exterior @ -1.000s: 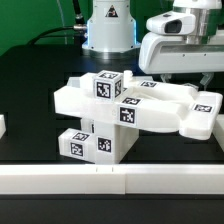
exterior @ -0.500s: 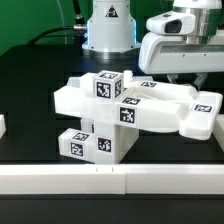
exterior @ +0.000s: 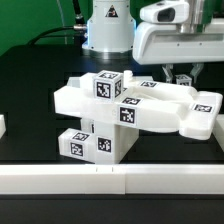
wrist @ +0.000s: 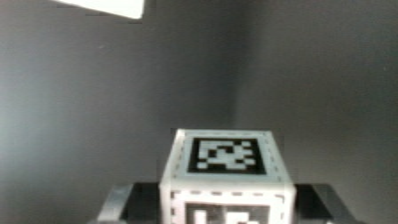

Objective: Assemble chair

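The partly built chair (exterior: 135, 108) stands mid-table: white slabs stacked crosswise, a tagged cube (exterior: 106, 86) on top and a tagged block (exterior: 92, 143) under its front. My gripper (exterior: 181, 74) hangs just behind the assembly's back right end. In the wrist view a small white tagged block (wrist: 226, 158) sits between the dark fingers (wrist: 128, 200), which press against both its sides, so the gripper (wrist: 224, 208) is shut on it. Below the held block there is only dark table. The exterior view shows the held block between the fingers.
The robot's base (exterior: 108, 25) stands behind the chair. A long white rail (exterior: 110, 181) runs along the front of the table. A white piece (exterior: 2, 126) shows at the exterior view's left edge. A pale patch (wrist: 98, 5) lies far off in the wrist view.
The gripper has closed and risen, shifting slightly toward the exterior view's left. The chair assembly has not moved.
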